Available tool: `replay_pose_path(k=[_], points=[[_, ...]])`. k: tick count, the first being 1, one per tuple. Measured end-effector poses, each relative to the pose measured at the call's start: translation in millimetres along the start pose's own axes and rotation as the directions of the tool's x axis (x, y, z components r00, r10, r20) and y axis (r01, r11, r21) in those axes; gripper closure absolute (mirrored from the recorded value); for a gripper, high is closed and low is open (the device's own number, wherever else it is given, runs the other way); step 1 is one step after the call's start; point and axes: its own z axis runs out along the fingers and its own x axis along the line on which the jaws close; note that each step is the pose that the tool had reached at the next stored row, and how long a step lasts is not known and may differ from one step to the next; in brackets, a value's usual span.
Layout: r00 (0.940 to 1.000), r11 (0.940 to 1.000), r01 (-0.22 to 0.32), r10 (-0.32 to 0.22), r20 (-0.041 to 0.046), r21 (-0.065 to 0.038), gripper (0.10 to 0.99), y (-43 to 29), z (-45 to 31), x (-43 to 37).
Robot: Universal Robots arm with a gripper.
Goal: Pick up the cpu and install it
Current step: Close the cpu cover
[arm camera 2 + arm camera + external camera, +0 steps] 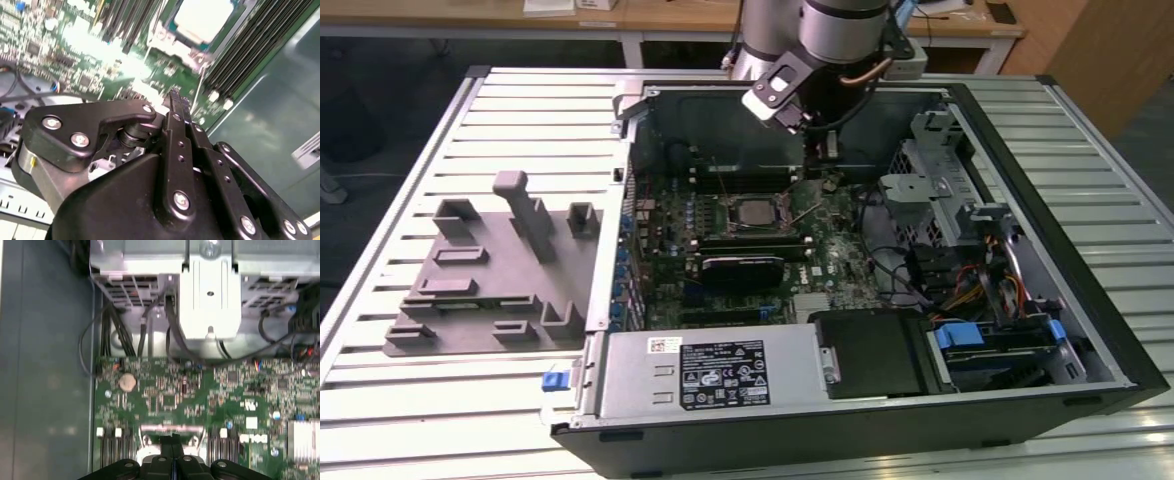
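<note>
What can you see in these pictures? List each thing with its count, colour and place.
table: one, pale slatted metal, under everything
computer case: one, black, lying open on the table
motherboard: one, green, inside the case
cpu: one, silver-grey top, on the motherboard, apart from the gripper
power supply: one, silver, along the case's near side
fixture blocks: one set, grey, on the table at the exterior view's left of the case
coin cell: one, pale, on the motherboard
arm: one, silver-grey, above the case
gripper: one, black, fingers shut and empty, over the motherboard
</note>
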Motion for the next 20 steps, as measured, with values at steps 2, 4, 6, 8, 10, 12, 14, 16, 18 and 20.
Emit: replay_pose_path(k=[2,4,6,8,10,12,14,16,18,20], points=[[1.0000,1.0000,0.000,0.000,0.0001,0.000,0.980,7.4,0.2,0.0],[1.0000,1.0000,0.000,0.000,0.0000,0.000,0.980,14.7,0.5,0.0],[1.0000,1.0000,0.000,0.000,0.0000,0.000,0.980,21.5,0.8,0.0],[1.0000,1.0000,0.000,0.000,0.0000,0.000,0.980,27.2,1.0,0.0],[1.0000,1.0000,0.000,0.000,-0.0001,0.000,0.980,30.9,1.3,0.1],[1.0000,1.0000,0.000,0.000,0.0000,0.000,0.980,31.9,2.8,0.0],[1.0000,1.0000,0.000,0.000,0.0002,0.000,0.980,32.2,5.7,-0.1],[1.0000,1.0000,0.000,0.000,0.0003,0.000,0.980,32.3,9.3,-0.2],[1.0000,1.0000,0.000,0.000,0.0003,0.000,0.980,32.2,13.0,-0.4],[1.0000,1.0000,0.000,0.000,0.0002,0.000,0.980,32.1,16.7,-0.5]])
